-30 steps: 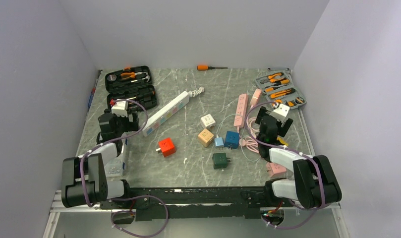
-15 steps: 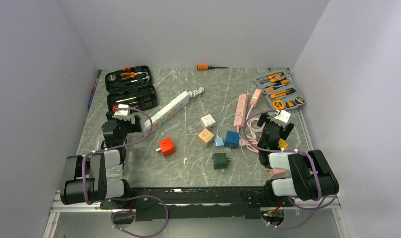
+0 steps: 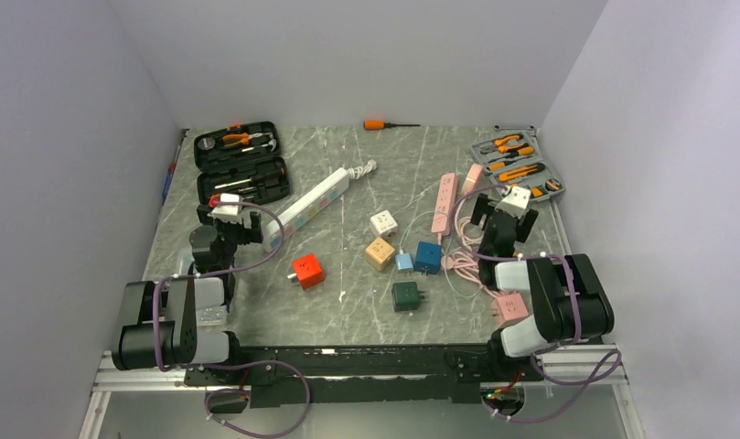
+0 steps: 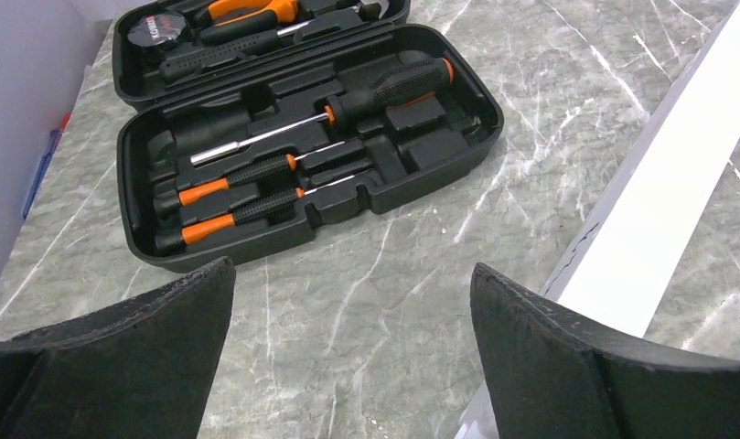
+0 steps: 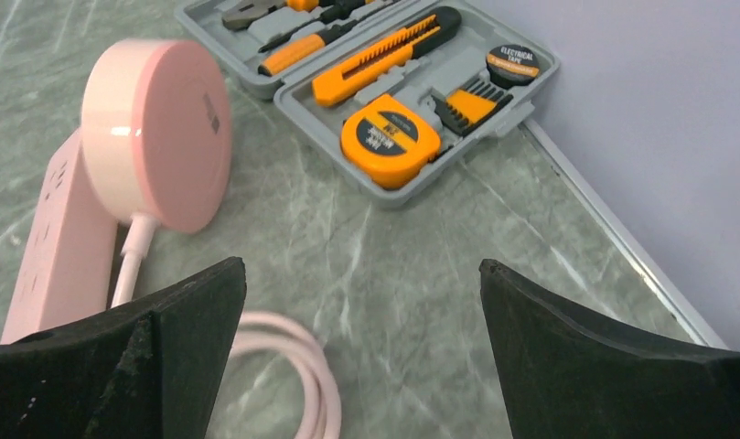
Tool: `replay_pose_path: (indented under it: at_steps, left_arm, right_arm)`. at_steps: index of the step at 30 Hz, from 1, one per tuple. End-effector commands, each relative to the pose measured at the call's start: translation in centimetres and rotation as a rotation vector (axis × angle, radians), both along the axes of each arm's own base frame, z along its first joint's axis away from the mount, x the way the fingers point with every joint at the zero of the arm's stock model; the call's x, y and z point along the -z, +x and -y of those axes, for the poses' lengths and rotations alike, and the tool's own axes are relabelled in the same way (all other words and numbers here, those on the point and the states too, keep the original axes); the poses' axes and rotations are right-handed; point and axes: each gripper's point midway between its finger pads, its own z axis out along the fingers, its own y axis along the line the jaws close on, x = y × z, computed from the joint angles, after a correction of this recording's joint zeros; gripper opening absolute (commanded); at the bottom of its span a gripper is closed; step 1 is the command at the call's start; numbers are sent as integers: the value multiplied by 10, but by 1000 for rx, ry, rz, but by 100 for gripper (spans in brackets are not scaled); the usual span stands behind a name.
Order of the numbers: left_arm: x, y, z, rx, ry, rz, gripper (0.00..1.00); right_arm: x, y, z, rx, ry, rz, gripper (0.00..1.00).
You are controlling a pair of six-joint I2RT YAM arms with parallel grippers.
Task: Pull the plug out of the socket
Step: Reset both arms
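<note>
**Pink plug (image 5: 155, 133) sits beside the pink power strip (image 5: 59, 247), and nothing is holding it**

The pink plug is round and flat. It is just to the right of the far end of the pink power strip, on the right side of the table (image 5: 412, 274). A pink cable (image 5: 274, 327) comes down from the plug and curls on the table by the right gripper (image 5: 357, 293).

The right gripper hangs near the plug, a little to the right of it. Its two black fingers are wide apart and there is nothing between them. It does not touch the plug or the strip. Behind the plug lies an open gray tool case (image 5: 541, 73) with an orange tape measure (image 5: 391, 135) inside.

The left gripper (image 4: 348, 302) is well away, on the left side of the table. Its fingers are wide apart too, and they hold nothing. In front of it lies an open black tool case (image 4: 284, 233) with screwdrivers in it. A long white power strip (image 4: 677, 201) lies just to its right.

In the middle of the table sit small plug blocks: a red block (image 3: 307, 271), a white block (image 3: 383, 222), a tan block (image 3: 379, 252), a blue block (image 3: 428, 257) and a dark green block (image 3: 405, 295).
</note>
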Motion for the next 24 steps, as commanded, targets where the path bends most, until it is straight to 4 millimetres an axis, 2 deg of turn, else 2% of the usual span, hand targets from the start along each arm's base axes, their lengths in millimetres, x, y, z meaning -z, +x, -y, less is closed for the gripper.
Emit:
replay_pose_path:
  at_steps: [1, 4, 5, 7, 8, 10, 11, 13, 14, 15, 20, 24]
  left_arm:
    - [-12, 5, -1, -3, 12, 49, 100]
    - [-13, 3, -1, -8, 13, 56, 99]
    - [-13, 3, -1, -8, 14, 56, 99]
    - [-14, 3, -1, -8, 13, 61, 99]
    - [-14, 3, -1, -8, 12, 60, 99]
    - [-14, 3, -2, -15, 10, 62, 99]
    - [-14, 3, -5, -32, 1, 61, 99]
    - [-13, 4, -7, -46, -1, 54, 99]
    - [-13, 4, -7, -47, -1, 55, 99]
    - [-13, 4, -8, -47, 0, 54, 99]
    - [-13, 4, -7, -47, -1, 55, 99]
    - [-13, 4, -7, -47, -1, 55, 99]
  right_arm:
    - [7, 26, -1, -64, 57, -79, 100]
    - [26, 44, 0, -47, 47, -240, 100]
    - [25, 55, 0, -40, 41, -270, 100]
    - [34, 58, -3, -44, 31, -325, 100]
    - [31, 54, -7, -65, 18, -304, 100]
    - [16, 35, -12, -103, 24, -175, 100]
    - [2, 20, -9, -103, 43, -60, 100]
    - [-5, -11, 1, -71, 84, 101, 100]
    - [-9, -19, 5, -63, 73, 162, 100]
    - [-19, -21, 5, -68, 56, 208, 100]
    - [1, -1, 1, -74, 64, 69, 100]
    - [0, 3, 0, -84, 74, 69, 100]
